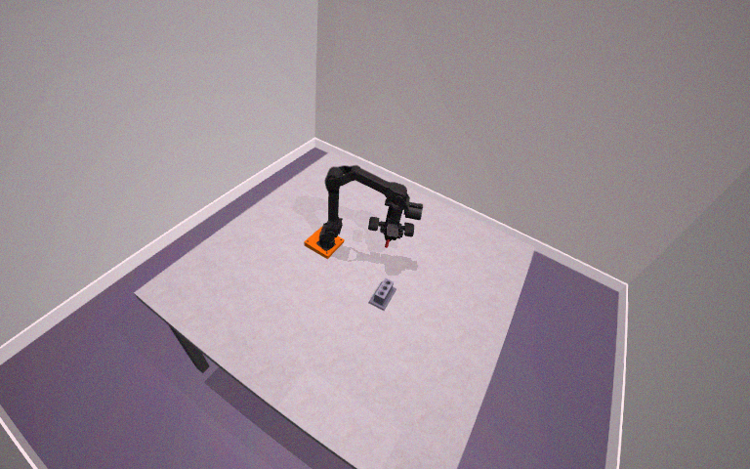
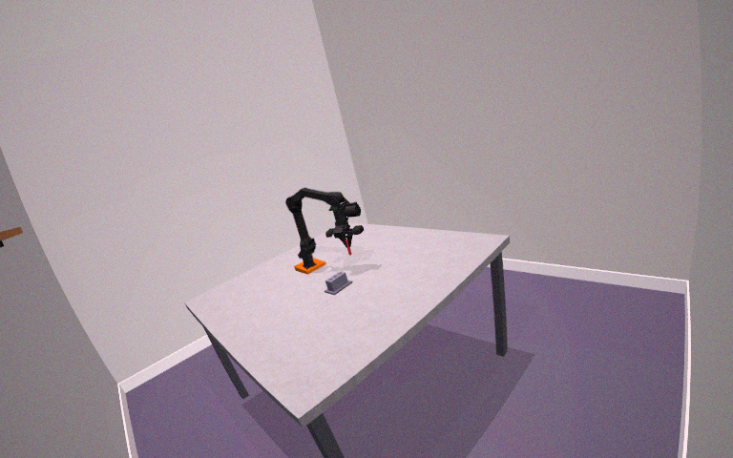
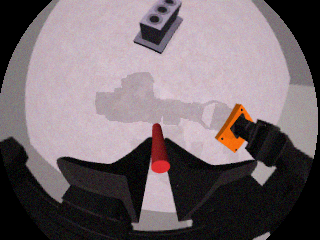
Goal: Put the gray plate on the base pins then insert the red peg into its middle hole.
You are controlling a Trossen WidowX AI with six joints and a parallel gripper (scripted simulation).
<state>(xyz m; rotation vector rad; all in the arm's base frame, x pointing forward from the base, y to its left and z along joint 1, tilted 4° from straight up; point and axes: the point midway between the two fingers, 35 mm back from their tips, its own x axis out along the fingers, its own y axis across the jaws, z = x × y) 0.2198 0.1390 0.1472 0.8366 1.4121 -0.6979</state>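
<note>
Above table (image 1: 276, 331), red peg (image 3: 159, 150) in claw (image 3: 159, 160)

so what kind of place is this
Probably a bare test room for a robot: one table in a corner of plain gray walls, with a small black arm bolted to it and a purple floor.

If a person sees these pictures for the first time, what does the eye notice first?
The red peg, clamped in the black gripper and hanging above the table, stands out most. Next comes the arm's orange mount, then the gray plate with three holes, sitting on its base in front of the arm.
</note>
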